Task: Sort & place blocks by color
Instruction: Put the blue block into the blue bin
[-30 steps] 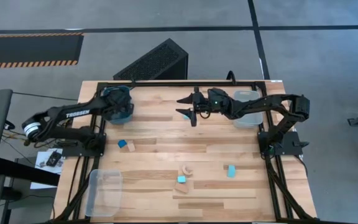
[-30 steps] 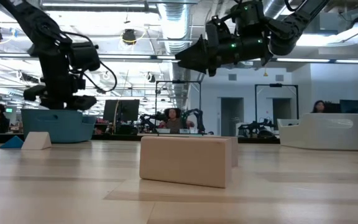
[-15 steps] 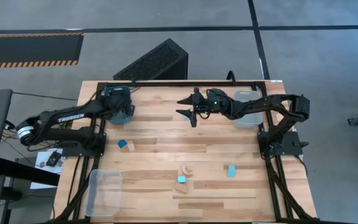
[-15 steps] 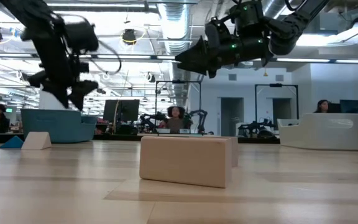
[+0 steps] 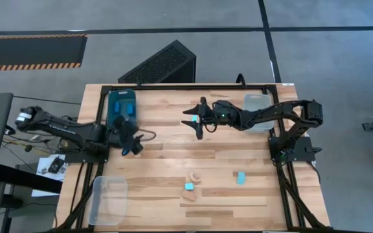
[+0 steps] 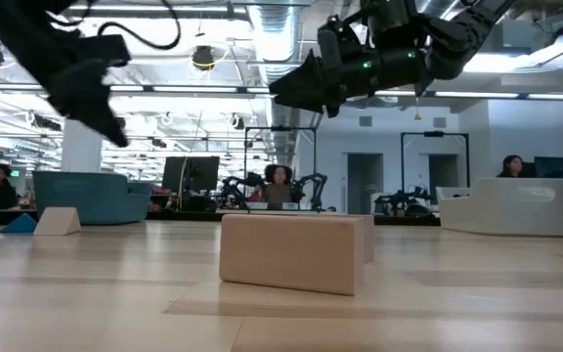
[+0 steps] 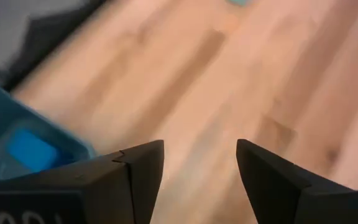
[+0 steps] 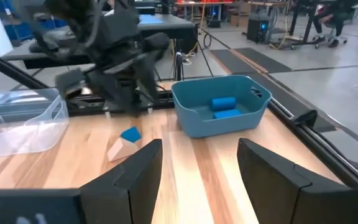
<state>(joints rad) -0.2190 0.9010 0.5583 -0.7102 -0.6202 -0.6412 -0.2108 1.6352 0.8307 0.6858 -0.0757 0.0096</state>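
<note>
My left gripper (image 5: 132, 144) is open and empty, raised over the table's left part, just on the near side of the teal bin (image 5: 122, 105). The bin holds dark blue blocks (image 8: 223, 104). A dark blue block (image 8: 130, 134) and a tan block (image 8: 121, 149) lie on the table by that gripper. My right gripper (image 5: 195, 123) is open and empty, high above the far middle. A tan arch (image 5: 193, 176), a cyan block (image 5: 189, 186), a tan block (image 5: 191, 195) and another cyan block (image 5: 241, 178) lie in the near middle.
A clear bin (image 5: 257, 110) stands at the far right under my right arm, and another clear bin (image 5: 109, 198) at the near left corner. The low view shows the tan block (image 6: 296, 252) close up. People sit in the room behind.
My left gripper has risen from over the teal bin and swung toward the table's near edge, and now hangs above the dark blue and tan blocks beside the bin. My right gripper has shifted slightly toward the table's near edge.
</note>
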